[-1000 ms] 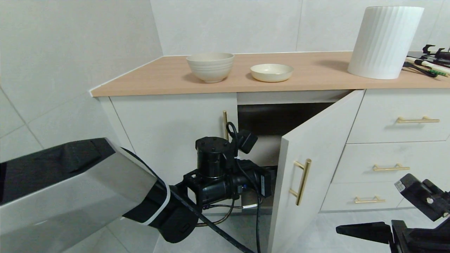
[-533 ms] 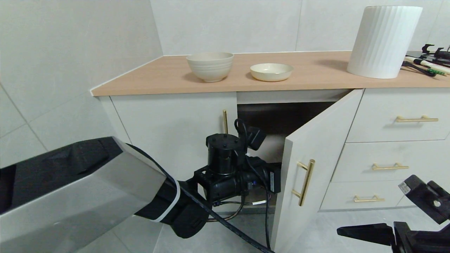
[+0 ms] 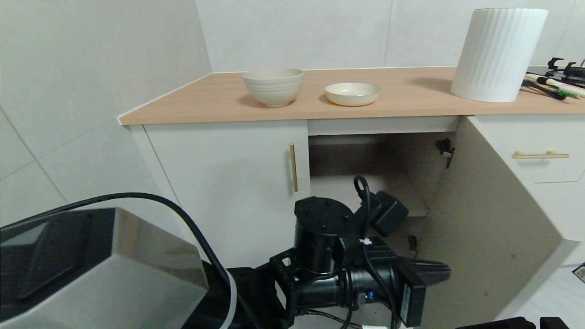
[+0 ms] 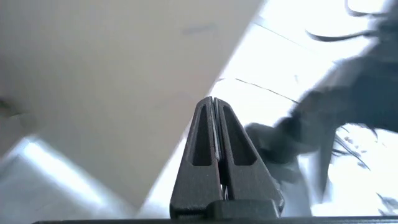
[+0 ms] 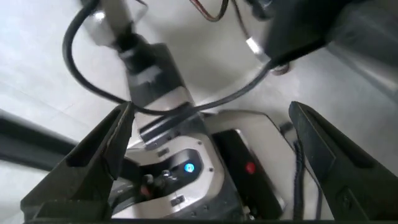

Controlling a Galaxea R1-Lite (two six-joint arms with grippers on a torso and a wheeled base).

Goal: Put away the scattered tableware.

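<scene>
A deep cream bowl [image 3: 273, 86] and a shallow cream dish [image 3: 352, 93] stand side by side on the wooden counter [image 3: 411, 98]. Below them the right cabinet door [image 3: 484, 219] stands swung wide, showing its inner face. My left gripper [image 3: 447, 270] is low in front of the open cabinet, its tip at that inner face. In the left wrist view the left gripper [image 4: 212, 106] is shut with nothing between its fingers, beside the pale door [image 4: 112, 81]. My right gripper [image 5: 211, 143] is open, its fingers [image 5: 112, 143] spread wide over cables and robot parts.
A tall white ribbed cylinder [image 3: 498, 55] stands at the counter's right, with dark utensils [image 3: 553, 84] beyond it. Inside the cabinet is a bare shelf [image 3: 365, 189]. The left door [image 3: 228, 183] is closed, with a gold handle [image 3: 294, 167]. Drawers [image 3: 540, 155] sit to the right.
The right cabinet door has swung from half open to wide open. My left arm has moved right and slightly higher along with it. My right gripper has moved mostly past the head view's bottom edge.
</scene>
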